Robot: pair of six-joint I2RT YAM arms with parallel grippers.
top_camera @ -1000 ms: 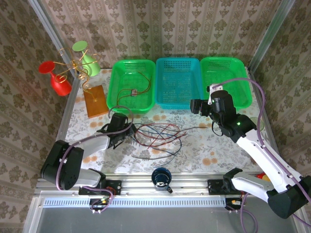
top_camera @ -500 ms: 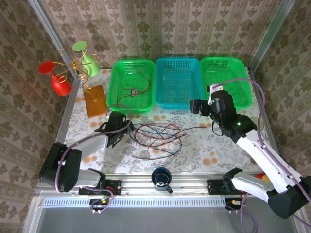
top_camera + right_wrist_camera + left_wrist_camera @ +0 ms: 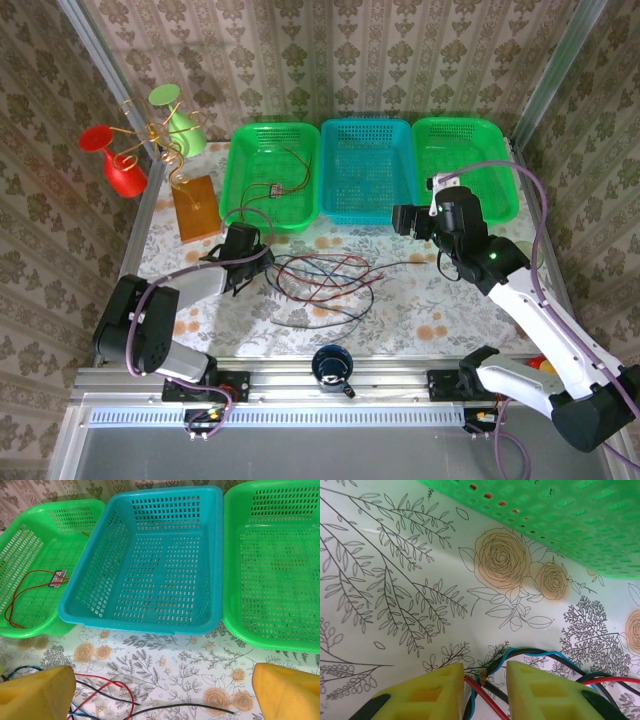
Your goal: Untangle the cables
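Left wrist view: the left gripper (image 3: 485, 672) stands narrowly parted astride thin red, blue and black cables (image 3: 545, 654); right wrist view: the right gripper (image 3: 162, 682) gapes wide near a teal plastic basket (image 3: 100, 580)

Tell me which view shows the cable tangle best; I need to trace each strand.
Top external: the whole tangle of cables lies spread on the table. The left wrist view shows a few red, blue and black strands close up; the right wrist view catches some ends at its lower left.
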